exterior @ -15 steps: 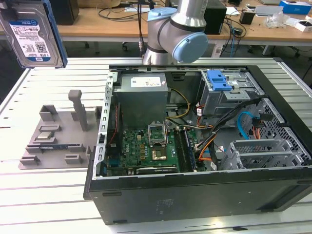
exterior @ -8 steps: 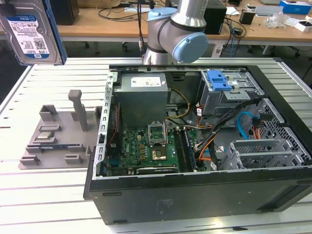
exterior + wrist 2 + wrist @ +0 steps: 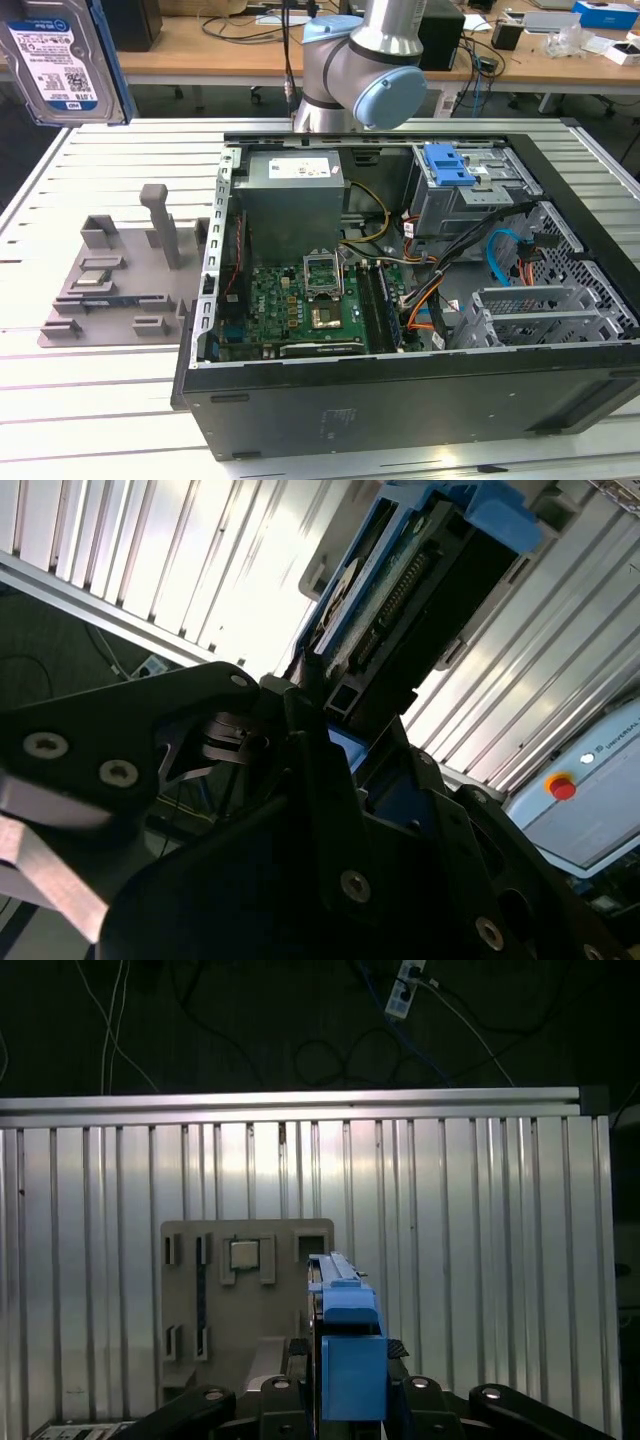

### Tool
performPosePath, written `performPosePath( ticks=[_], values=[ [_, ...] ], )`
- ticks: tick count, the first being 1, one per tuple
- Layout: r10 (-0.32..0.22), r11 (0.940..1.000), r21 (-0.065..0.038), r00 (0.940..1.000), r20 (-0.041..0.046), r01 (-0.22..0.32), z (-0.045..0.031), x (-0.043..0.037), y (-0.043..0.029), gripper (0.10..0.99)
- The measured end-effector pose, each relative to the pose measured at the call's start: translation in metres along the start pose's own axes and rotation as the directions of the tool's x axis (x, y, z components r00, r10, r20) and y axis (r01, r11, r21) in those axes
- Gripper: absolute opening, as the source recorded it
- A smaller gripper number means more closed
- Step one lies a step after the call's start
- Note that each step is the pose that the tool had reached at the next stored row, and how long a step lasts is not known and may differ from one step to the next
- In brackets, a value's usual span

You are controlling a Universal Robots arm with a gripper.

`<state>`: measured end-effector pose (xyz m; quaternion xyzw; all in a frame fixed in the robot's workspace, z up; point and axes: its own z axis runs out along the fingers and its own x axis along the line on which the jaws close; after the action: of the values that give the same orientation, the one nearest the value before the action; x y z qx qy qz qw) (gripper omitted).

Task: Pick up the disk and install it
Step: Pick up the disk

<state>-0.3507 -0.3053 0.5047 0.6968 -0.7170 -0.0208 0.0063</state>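
The disk (image 3: 350, 1360) sits between the jaws of the gripper (image 3: 348, 1352), which pinch it from both sides. In the first wrist view it stands edge-on, with its blue side rail facing the camera. In the second wrist view the disk (image 3: 400, 600) reaches out past the gripper (image 3: 335, 695), showing its row of connector pins and a blue rail end. In the exterior view the disk (image 3: 60, 60) hangs high, well clear of everything on the table, its blue-and-white label facing the camera.

Beyond the jaws, in the first wrist view, lies a grey tray (image 3: 245, 1300) with slots and a small square chip, flat on the slatted metal table (image 3: 480, 1260). The exterior view shows this tray (image 3: 120, 275) beside an open computer case (image 3: 400, 410). Inside the case are a grey power supply (image 3: 290, 195), a green circuit board (image 3: 300, 310) and a blue latch (image 3: 447, 165). The arm (image 3: 365, 65) rises behind the case. A red button (image 3: 562, 785) shows far off in the second wrist view.
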Motion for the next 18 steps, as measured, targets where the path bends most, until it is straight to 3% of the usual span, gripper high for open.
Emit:
performPosePath(
  ticks=[8,15,18],
  values=[
    [0.000,1.0000,0.000,1.0000,0.0000,0.000,-0.0139,-0.0004,0.0005,0.365],
    [0.000,1.0000,0.000,1.0000,0.0006,0.000,-0.0140,-0.0004,0.0005,0.365],
    [0.000,1.0000,0.000,1.0000,0.0006,0.000,-0.0141,-0.0005,-0.0034,0.365]
  ],
)
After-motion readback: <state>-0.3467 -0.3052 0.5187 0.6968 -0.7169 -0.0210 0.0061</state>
